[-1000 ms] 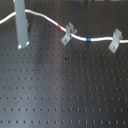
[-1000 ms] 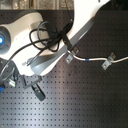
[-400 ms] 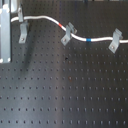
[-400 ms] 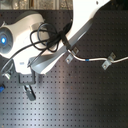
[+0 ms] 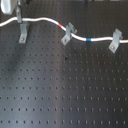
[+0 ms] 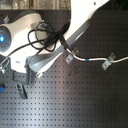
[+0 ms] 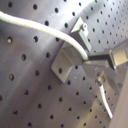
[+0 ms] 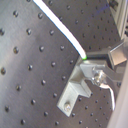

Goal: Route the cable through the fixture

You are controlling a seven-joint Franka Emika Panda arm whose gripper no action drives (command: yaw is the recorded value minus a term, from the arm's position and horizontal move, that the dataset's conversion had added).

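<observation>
1. Looking at the clips as holders first: can see the near slanted clip (image 5: 67,34) and the far slanted clip (image 5: 115,41) both carrying the cable (image 5: 47,20) across the black perforated worktop (image 5: 65,92) in the first exterior view.
2. Spotted the red band (image 5: 61,25) just before the near slanted clip and the blue band (image 5: 88,38) between the two clips.
3. Found the fixture (image 5: 23,33) standing upright toward the first exterior view's left, well apart from the slanted pair.
4. Not seeing the cable seated in the fixture. Looks draped just over its top in the first exterior view, and passing close by the bracket (image 7: 67,50) in the first wrist view. Can't tell whether touching.
5. Now the gripper (image 7: 89,60): jaws look pressed together, pinching the cable right beside the fixture. Same story in the second wrist view, with the white cord running straight into the gripper (image 8: 87,59) just above the fixture (image 8: 75,89).
6. Mostly just white arm in the second exterior view, plus the cable (image 6: 95,61) trailing off toward the second exterior view's right.
</observation>
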